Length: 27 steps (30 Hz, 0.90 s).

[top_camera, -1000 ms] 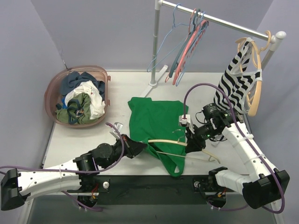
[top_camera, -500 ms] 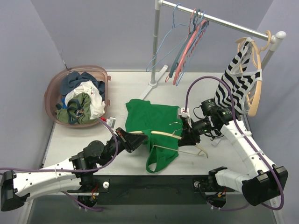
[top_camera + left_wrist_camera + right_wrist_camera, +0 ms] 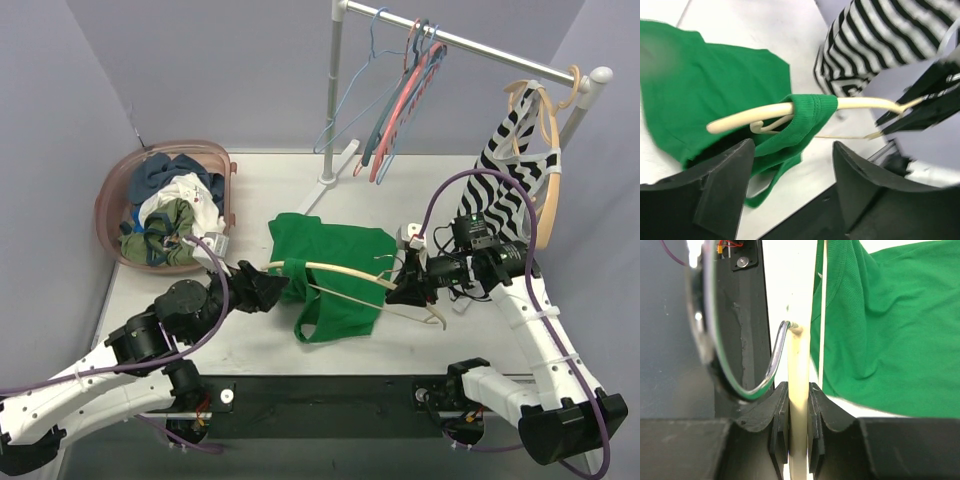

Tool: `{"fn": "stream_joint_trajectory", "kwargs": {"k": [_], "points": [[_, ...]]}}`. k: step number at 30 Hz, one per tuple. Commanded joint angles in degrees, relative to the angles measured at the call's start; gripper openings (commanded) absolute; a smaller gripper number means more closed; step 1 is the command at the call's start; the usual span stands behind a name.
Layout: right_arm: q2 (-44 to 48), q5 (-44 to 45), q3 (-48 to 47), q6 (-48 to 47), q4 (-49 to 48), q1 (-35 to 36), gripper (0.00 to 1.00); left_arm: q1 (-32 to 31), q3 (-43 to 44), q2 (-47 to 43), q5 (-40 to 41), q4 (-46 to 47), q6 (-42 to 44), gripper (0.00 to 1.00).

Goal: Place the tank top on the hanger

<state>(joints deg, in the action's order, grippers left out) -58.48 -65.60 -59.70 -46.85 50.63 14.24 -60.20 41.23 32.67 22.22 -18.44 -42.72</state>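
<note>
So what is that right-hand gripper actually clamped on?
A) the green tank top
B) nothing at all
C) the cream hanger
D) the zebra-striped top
C: in the right wrist view the right gripper has its jaws pressed against both sides of the cream hanger, while the green tank top sits off to the side, outside the jaws.

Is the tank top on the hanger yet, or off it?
Partly on: one strap of the tank top is looped around one arm of the hanger; the rest of the hanger is bare.
</note>
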Motion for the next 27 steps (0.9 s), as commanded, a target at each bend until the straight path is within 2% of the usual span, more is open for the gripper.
{"fn": "stream_joint_trajectory", "kwargs": {"k": [1, 3, 6, 7, 8, 11, 16, 19, 21, 26, 27], "points": [[-0.49, -5.41, -2.17, 0.88, -1.76, -0.09, 0.0, 0.53, 8.49, 1.34, -6.73, -8.26, 12.46, 0.85], [-0.67, -4.89, -2.79, 0.97, -1.85, -0.09, 0.0, 0.53, 15.26, 2.66, -8.32, -10.38, 20.72, 0.89], [-1.11, -4.01, -3.93, 0.53, -1.68, 0.52, 0.0, 0.62, 23.7, 6.16, -15.25, -13.55, 32.93, 0.91], [-1.37, -3.48, -4.19, -0.6, -1.33, 1.13, 0.0, 0.62, 26.15, 7.75, -19.89, -15.91, 35.83, 0.91], [-1.81, -2.7, -4.89, -2.09, 0.33, 3.14, 0.0, 0.62, 28.35, 9.59, -22.19, -17.41, 41.69, 0.91], [-4.09, -0.93, -7.0, -10.6, 7.44, 4.57, 0.0, 0.62, 34.43, 17.06, -31.77, -21.81, 51.46, 0.91], [-5.86, 1.53, -10.08, -16.51, 13.35, 6.5, 0.0, 0.62, 38.65, 29.89, -42.76, -24.36, 59.58, 0.91], [-5.68, 1.09, -10.26, -17.48, 14.58, 7.12, 0.0, 0.62, 42.85, 38.15, -46.2, -27.77, 62.84, 0.88], [-5.86, 1.35, -10.43, -18.71, 15.28, 7.03, 0.0, 0.62, 45.24, 43.5, -46.74, -29.46, 65.3, 0.86], [-6.3, 1.79, -10.43, -20.3, 16.78, 7.29, 0.0, 0.62, 49.55, 49.86, -47.35, -32.45, 69.25, 0.81], [-6.47, 1.8, -10.43, -20.3, 16.78, 7.29, 0.0, 0.53, 49.91, 51.08, -47.62, -33.06, 69.44, 0.77]]}}
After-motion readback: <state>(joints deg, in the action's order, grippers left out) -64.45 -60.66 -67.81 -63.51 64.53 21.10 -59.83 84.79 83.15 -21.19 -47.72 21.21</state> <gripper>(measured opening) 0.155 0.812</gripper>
